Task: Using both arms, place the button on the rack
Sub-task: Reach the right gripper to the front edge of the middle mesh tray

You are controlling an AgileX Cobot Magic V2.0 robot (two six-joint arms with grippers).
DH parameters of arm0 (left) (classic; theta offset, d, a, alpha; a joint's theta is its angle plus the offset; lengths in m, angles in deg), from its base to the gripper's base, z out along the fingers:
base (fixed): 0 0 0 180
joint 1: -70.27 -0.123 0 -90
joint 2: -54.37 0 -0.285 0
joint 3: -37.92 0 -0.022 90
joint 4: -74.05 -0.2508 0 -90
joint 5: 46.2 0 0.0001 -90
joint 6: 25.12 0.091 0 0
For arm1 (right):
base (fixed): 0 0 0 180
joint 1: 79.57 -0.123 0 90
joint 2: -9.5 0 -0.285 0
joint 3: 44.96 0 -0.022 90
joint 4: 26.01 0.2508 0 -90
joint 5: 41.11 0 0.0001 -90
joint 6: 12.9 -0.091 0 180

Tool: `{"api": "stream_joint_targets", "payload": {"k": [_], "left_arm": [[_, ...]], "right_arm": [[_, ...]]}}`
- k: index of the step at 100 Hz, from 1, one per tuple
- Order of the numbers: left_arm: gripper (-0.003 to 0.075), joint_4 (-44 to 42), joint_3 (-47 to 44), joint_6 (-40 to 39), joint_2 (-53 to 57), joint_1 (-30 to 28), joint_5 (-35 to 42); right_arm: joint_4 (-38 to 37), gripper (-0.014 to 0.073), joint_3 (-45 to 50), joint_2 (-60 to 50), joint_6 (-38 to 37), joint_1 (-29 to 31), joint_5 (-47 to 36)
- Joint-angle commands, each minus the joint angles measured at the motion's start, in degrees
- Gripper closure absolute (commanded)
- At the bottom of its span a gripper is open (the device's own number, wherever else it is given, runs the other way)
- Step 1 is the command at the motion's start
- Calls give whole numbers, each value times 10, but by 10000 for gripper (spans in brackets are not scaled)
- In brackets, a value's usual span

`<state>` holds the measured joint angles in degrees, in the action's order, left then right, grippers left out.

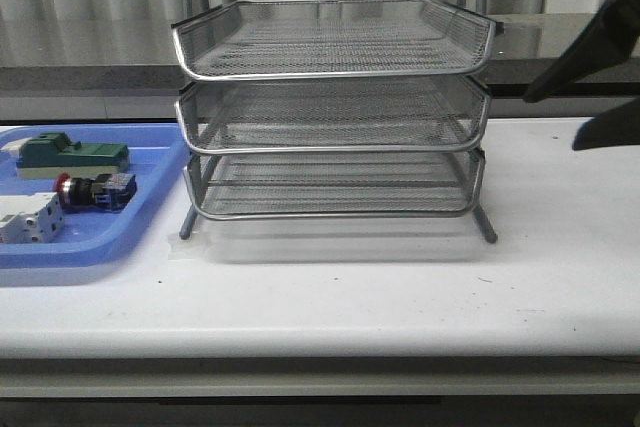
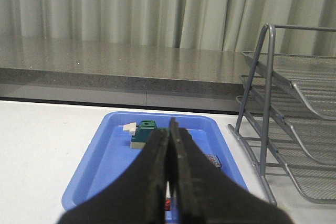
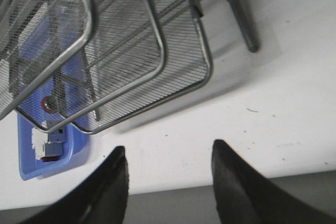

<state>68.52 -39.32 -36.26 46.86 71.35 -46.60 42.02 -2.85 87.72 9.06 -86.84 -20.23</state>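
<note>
Plainly nothing's been picked up yet: the button (image 1: 88, 190) lies in the blue tray (image 1: 90, 247) beside the rack (image 1: 335, 117), the left gripper (image 2: 169, 182) fingers pressed together, the right gripper (image 3: 168, 177) fingers spread, and next comes reaching for the right side of the rack.

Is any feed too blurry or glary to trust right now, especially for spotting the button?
Front view: evenly lit, soft, button visible in the blue tray, rack casts a faint shadow. Left wrist view: closed jaws fill the foreground, dark and blurred, hiding most of the button. Right wrist view: tilted, rack mesh overlaps the tray, button is only a small blur.
</note>
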Motion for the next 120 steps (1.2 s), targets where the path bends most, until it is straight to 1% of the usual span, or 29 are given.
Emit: {"api": "stream_joint_targets", "payload": {"k": [1, 22, 39, 76, 103, 111, 113, 114, 115, 116, 120], "left_arm": [[740, 5, -28, -1, 18, -1, 42], [740, 5, -28, -1, 18, -1, 42], [740, 5, -28, -1, 18, -1, 42], [740, 5, -28, -1, 18, -1, 42], [740, 5, -28, -1, 18, -1, 42], [740, 5, -28, -1, 18, -1, 42], [740, 5, -28, -1, 18, -1, 42], [740, 5, -28, -1, 18, -1, 42], [740, 5, -28, -1, 18, -1, 42], [740, 5, -28, -1, 18, -1, 42], [740, 5, -28, -1, 18, -1, 42]], "right_arm": [[80, 279, -38, 23, 71, -7, -11], [157, 286, -74, 97, 153, -8, 10], [193, 286, -103, 147, 191, -8, 28], [195, 286, -163, 229, 196, -8, 44], [200, 289, -186, 259, 198, -8, 56], [200, 325, -186, 264, 198, -8, 60], [200, 352, -186, 266, 198, -8, 61], [200, 352, -186, 266, 198, -8, 61], [200, 376, -186, 267, 198, -8, 63], [200, 376, -186, 268, 198, -8, 65], [200, 438, -186, 271, 198, -8, 68]]}}
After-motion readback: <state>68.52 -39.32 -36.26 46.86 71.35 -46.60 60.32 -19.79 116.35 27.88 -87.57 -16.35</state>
